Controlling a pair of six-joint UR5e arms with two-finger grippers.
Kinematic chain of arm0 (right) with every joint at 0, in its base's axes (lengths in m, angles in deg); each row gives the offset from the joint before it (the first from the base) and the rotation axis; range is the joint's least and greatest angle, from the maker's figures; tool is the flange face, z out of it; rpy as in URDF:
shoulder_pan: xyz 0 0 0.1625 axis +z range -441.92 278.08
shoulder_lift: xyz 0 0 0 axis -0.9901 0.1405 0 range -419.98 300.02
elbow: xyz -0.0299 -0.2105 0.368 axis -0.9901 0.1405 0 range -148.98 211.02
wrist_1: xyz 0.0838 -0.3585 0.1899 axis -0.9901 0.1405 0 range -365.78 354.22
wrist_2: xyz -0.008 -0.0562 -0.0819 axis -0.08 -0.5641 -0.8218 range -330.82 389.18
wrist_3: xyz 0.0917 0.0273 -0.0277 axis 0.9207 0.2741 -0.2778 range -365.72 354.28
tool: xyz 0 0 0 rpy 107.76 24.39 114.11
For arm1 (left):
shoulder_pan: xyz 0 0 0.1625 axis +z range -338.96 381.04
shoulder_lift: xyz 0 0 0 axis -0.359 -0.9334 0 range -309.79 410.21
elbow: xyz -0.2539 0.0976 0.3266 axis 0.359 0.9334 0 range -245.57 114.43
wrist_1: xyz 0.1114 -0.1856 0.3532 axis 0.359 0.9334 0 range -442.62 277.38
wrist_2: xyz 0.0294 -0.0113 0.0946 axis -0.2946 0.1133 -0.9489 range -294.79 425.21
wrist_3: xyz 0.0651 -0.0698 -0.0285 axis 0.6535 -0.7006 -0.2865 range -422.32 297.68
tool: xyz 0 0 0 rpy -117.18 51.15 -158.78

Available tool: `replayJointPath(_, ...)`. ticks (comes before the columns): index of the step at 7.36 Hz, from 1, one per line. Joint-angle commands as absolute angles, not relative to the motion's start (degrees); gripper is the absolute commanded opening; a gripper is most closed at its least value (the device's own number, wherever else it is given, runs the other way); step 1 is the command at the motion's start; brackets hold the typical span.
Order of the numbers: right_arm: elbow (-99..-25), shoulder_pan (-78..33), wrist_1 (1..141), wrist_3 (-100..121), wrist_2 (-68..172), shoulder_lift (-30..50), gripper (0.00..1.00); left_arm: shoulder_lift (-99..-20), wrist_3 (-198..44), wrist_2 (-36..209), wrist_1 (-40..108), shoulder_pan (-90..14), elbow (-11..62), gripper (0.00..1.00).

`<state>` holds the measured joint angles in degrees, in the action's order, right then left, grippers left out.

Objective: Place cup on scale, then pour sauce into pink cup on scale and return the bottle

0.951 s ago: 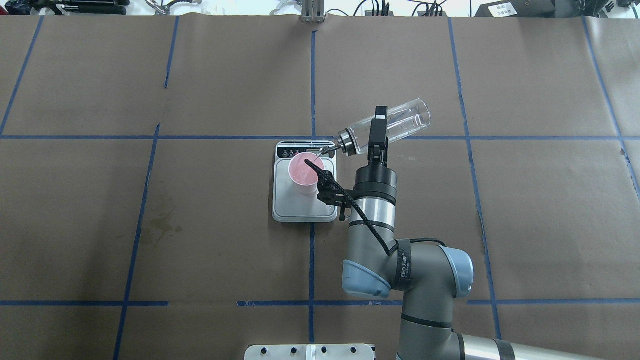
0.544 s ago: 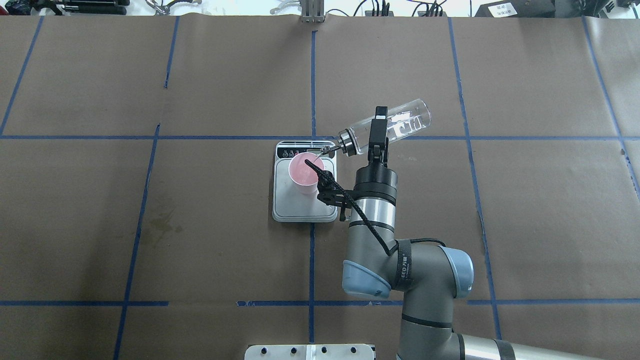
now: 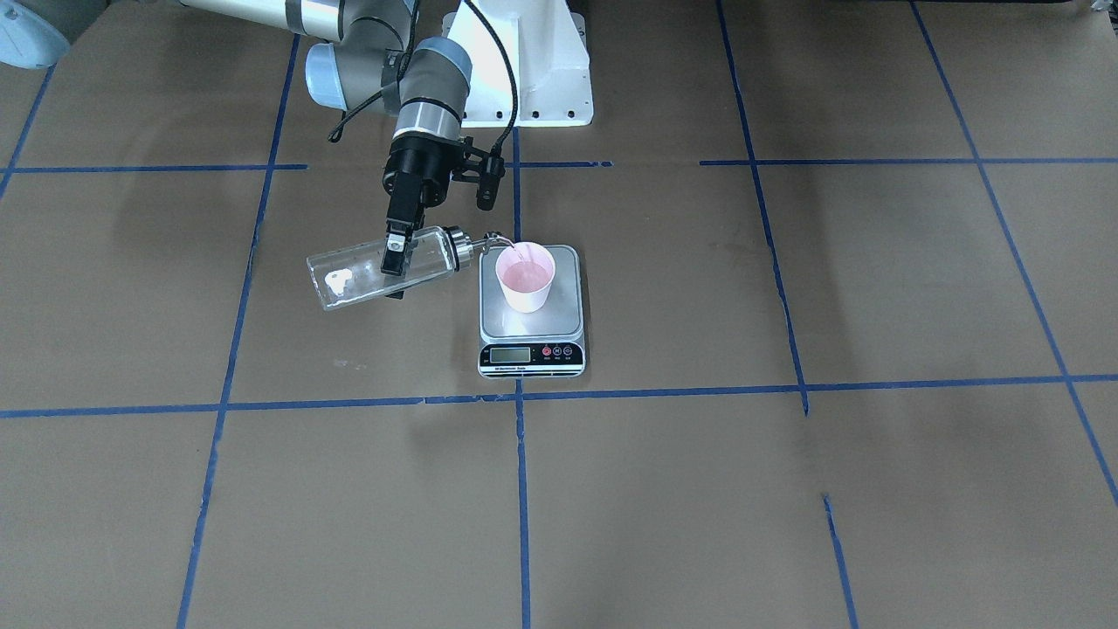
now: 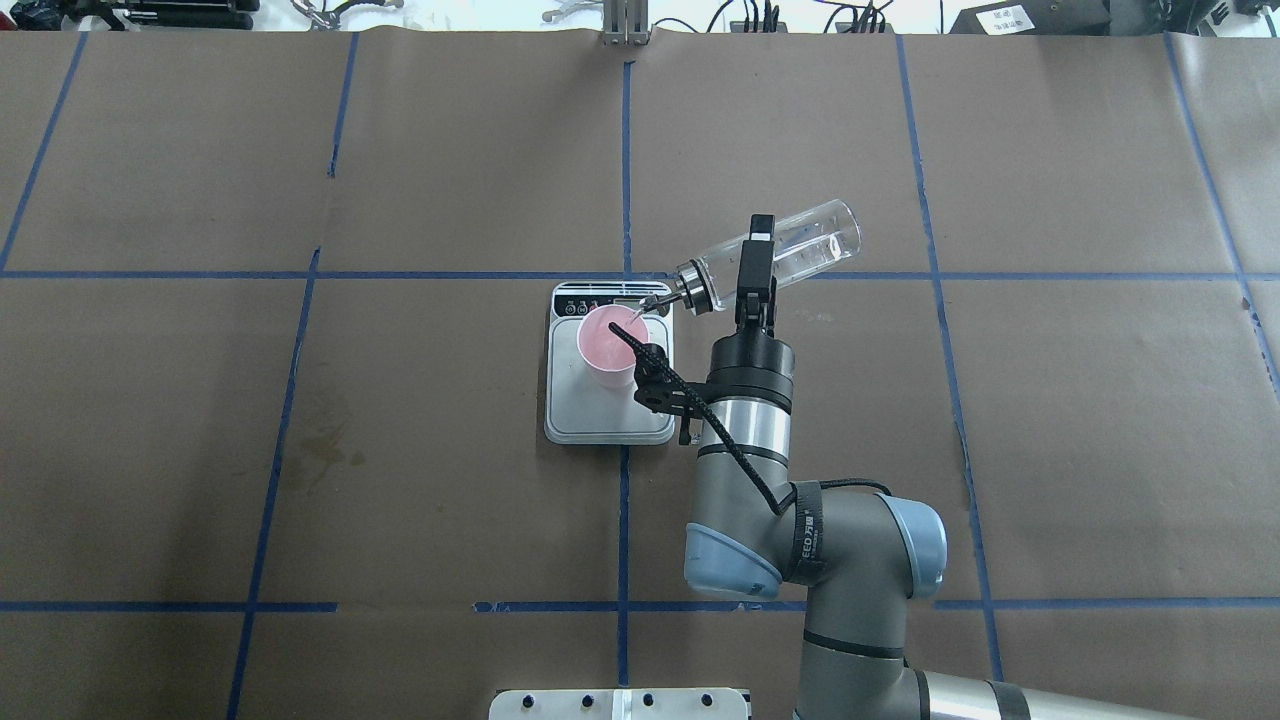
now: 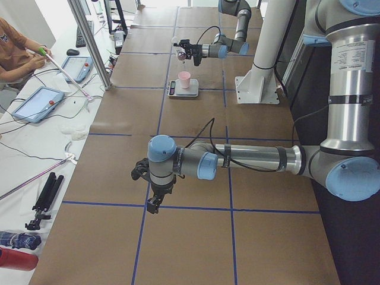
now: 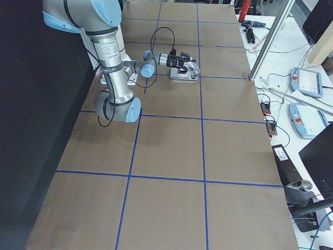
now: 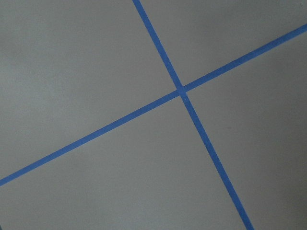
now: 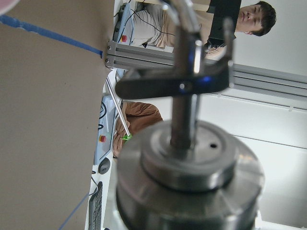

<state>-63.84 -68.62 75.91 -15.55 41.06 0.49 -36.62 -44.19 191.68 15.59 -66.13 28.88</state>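
The pink cup (image 4: pixel 603 345) (image 3: pixel 524 279) stands upright on the scale (image 4: pixel 600 418) (image 3: pixel 531 325), near its display end. My right gripper (image 4: pixel 755 265) (image 3: pixel 397 259) is shut on the clear glass bottle (image 4: pixel 805 243) (image 3: pixel 349 279), held tilted with the metal spout (image 4: pixel 652 297) (image 3: pixel 491 238) over the cup's rim. Clear sauce with a bright bubble (image 3: pixel 337 279) shows inside the bottle. The right wrist view is filled by the bottle's collar (image 8: pixel 187 167). My left gripper (image 5: pixel 153 205) hangs over bare table far from the scale; I cannot tell if it is open or shut.
Brown paper with blue tape lines (image 4: pixel 625 160) covers the table. The robot's white base (image 3: pixel 524 79) sits behind the scale. A faint stain (image 4: pixel 320 450) marks the paper left of the scale. A person (image 5: pixel 18 50) and tablets (image 5: pixel 35 104) are beyond the far edge.
Bubbles and glints inside the bottle have shifted. The right arm, the bottle, the cup and the scale stay almost exactly where they were.
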Motion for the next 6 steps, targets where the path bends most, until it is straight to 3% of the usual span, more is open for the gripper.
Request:
replayJointPath(1, -63.81, -68.83, 75.87, -15.39, 40.87, 0.49, 0.0, -36.63, -44.21, 191.68, 15.56, -66.15, 29.0, 1.0)
replayJointPath(6, -63.9, -69.44, 75.26, -12.6, 40.87, 0.49, 0.0, -36.63, -44.21, 191.68, 15.56, -66.15, 29.0, 1.0)
